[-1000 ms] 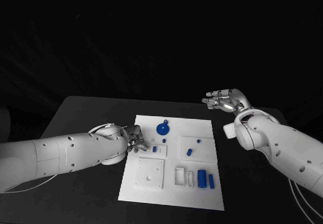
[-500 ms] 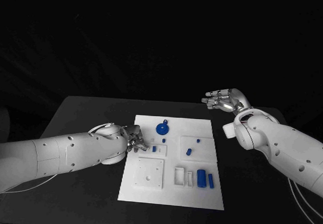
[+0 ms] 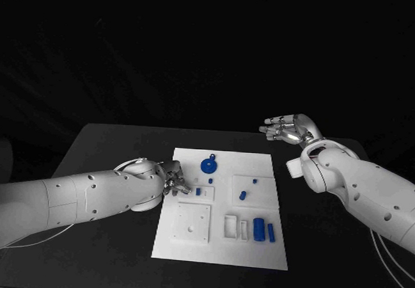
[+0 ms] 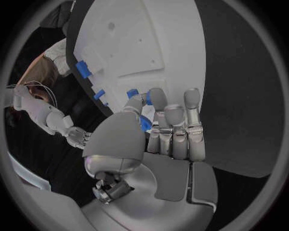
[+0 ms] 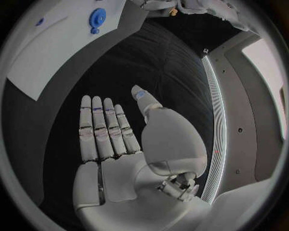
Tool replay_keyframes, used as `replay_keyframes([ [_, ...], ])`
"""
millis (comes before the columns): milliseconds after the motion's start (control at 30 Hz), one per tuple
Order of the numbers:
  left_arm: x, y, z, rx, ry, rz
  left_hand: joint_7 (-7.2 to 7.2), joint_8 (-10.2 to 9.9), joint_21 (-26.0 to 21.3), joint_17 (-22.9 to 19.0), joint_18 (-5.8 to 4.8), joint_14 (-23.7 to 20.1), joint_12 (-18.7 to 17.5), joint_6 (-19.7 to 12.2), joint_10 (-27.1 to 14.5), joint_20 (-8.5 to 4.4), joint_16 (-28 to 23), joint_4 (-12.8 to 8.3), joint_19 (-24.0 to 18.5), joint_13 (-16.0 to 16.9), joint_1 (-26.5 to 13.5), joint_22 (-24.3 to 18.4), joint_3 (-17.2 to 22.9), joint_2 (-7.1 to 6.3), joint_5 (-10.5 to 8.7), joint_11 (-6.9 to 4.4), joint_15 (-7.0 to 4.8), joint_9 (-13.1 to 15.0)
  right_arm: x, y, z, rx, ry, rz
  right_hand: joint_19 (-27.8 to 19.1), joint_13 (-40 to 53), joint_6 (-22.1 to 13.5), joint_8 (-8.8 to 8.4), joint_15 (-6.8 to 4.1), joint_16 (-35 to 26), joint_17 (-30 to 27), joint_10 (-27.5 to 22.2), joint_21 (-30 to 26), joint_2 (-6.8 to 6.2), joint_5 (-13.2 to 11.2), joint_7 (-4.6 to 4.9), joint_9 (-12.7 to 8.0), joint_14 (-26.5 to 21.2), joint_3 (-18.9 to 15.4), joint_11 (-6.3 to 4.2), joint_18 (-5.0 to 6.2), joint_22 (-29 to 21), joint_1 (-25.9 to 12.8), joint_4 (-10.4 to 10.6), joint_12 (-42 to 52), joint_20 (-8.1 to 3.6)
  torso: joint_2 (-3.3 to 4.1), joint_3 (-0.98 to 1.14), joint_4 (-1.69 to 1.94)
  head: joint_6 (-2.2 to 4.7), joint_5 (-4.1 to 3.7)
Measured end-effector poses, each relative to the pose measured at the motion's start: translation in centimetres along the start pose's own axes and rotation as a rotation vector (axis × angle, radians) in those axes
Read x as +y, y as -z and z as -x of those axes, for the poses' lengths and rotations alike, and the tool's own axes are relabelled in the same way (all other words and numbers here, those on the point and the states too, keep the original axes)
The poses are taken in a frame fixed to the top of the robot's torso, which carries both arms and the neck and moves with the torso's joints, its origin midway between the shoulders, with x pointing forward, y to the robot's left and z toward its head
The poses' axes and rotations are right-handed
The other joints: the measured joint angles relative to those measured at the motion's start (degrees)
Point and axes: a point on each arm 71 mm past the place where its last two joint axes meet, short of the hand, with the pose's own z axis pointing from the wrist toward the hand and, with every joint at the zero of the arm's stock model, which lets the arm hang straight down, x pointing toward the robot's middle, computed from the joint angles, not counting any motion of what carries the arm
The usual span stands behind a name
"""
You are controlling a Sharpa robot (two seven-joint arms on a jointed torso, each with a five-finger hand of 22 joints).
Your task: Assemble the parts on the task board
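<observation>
Left robot hand [image 4: 158, 126] pinching small blue part [image 4: 144, 123] over board [image 3: 225, 207]; risks slipping if tilted. Right robot hand [image 5: 120, 139] spread, idle.

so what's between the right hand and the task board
Only bare black table. In the head view the right hand hovers open beyond the task board's far right corner; the right wrist view shows the same dark stretch.

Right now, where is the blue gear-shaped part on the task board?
In the head view, the blue gear-shaped part lies on the task board's far end, toward its left side, just beyond the left hand.
</observation>
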Motion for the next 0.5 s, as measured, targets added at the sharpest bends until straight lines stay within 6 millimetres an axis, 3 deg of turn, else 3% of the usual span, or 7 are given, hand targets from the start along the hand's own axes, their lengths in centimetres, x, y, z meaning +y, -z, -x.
replay_keyframes([
  [500, 0.01, -0.03, 0.02, -0.002, 0.002, 0.004, -0.11, 0.3, -0.5, 0.0, 0.0, 0.2, -0.2, 0.3, 0.0, -0.21, -0.2, 3.6, 0.2, 0.2, 1.8, 0.0, -1.3, -1.2, -0.1, 0.02, -0.03, -0.9, 0.0, 0.0, -0.01, 0.0, 0.0, 0.0, 0.0, 0.0, 0.0, 0.0, 0.0, 0.0, 0.0, 0.0, 0.0, 0.0, 0.2, 0.0, 0.0, 0.0, -0.2, 0.0, 0.0, 0.0, 0.0, 0.2, 0.0, 0.0, 0.0, 0.01, 0.01, 0.05, 0.03],
])
